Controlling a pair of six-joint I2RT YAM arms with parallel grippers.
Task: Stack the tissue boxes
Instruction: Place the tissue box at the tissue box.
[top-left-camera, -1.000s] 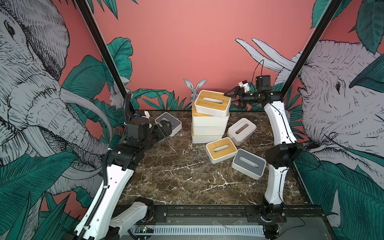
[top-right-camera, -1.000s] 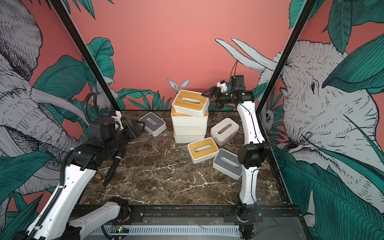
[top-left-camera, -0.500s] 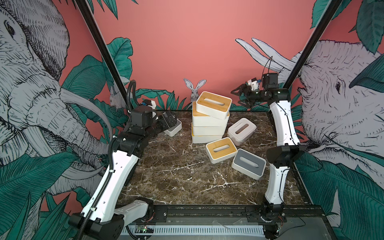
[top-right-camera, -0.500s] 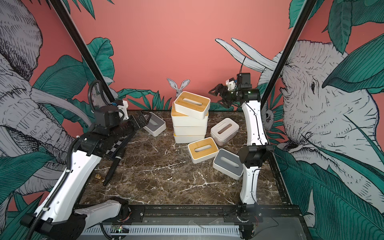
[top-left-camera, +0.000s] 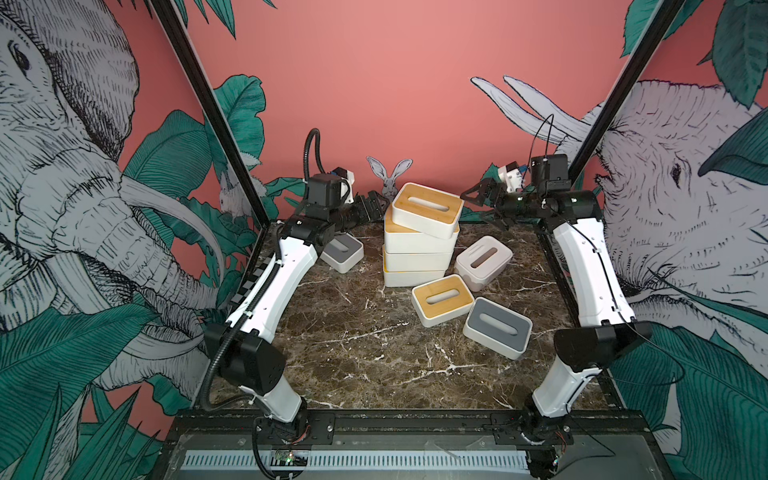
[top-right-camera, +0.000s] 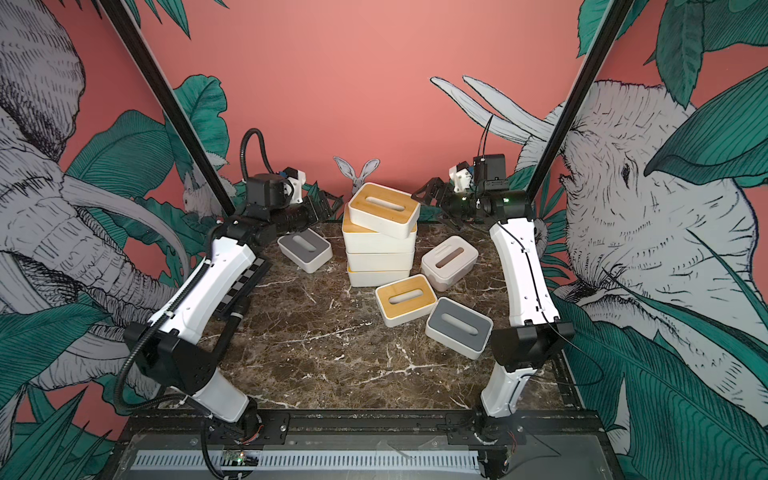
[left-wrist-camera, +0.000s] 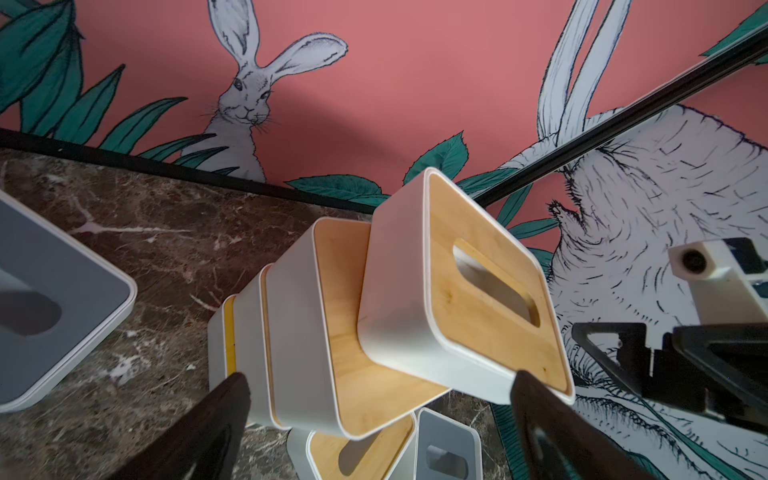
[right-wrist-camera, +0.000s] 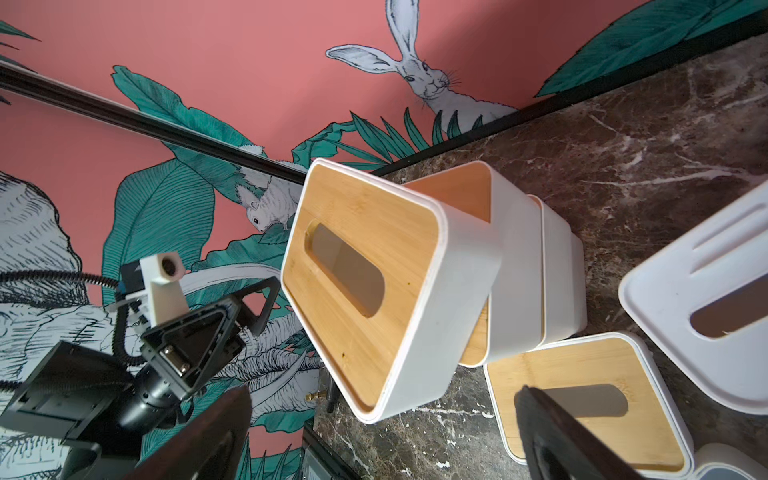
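Observation:
At the back centre stands a stack of tissue boxes (top-left-camera: 417, 257). Its top box (top-left-camera: 427, 210) has a bamboo lid and lies skewed and tilted on the one below. My left gripper (top-left-camera: 376, 205) hangs open just left of that top box, and my right gripper (top-left-camera: 482, 203) is open just right of it; neither touches it. In the left wrist view the top box (left-wrist-camera: 457, 291) lies beyond the open gripper (left-wrist-camera: 378, 376). From the right wrist the same box (right-wrist-camera: 361, 282) shows ahead of the open gripper (right-wrist-camera: 384, 390).
Loose on the marble: a bamboo-lid box (top-left-camera: 442, 299), a grey-lid box (top-left-camera: 497, 327) and a pale box (top-left-camera: 483, 262) right of the stack, another grey-lid box (top-left-camera: 343, 251) under the left arm. A checkerboard panel (top-right-camera: 245, 282) lies at the left edge.
My right gripper opened wider and drew back to the right from the top box. My left arm moved across from beside the left grey-lid box to the stack's top.

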